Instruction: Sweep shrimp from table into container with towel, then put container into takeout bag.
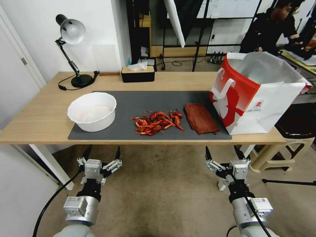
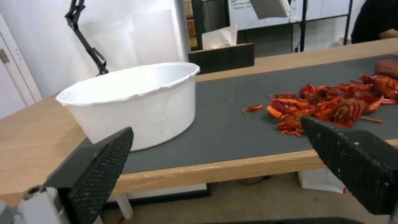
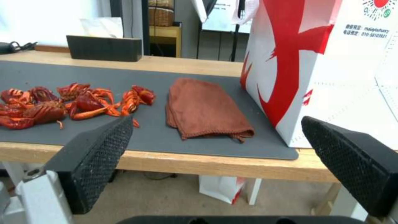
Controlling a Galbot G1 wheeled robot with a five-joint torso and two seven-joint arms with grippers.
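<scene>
A pile of red-orange shrimp (image 1: 157,122) (image 2: 331,102) (image 3: 70,102) lies in the middle of the dark grey mat on the wooden table (image 1: 39,115). The white container (image 1: 92,111) (image 2: 136,99) stands on the mat's left end. A folded reddish-brown towel (image 1: 200,118) (image 3: 203,112) lies just right of the shrimp. The red and white takeout bag (image 1: 256,95) (image 3: 327,65) stands open at the right end. My left gripper (image 1: 102,154) and my right gripper (image 1: 224,152) hang open and empty in front of the table's front edge.
A black desk lamp (image 1: 73,36) and a black tissue box (image 1: 137,73) stand along the table's far edge. A beige stool (image 1: 289,144) sits beside the table's right end. Bare floor lies under and before the table.
</scene>
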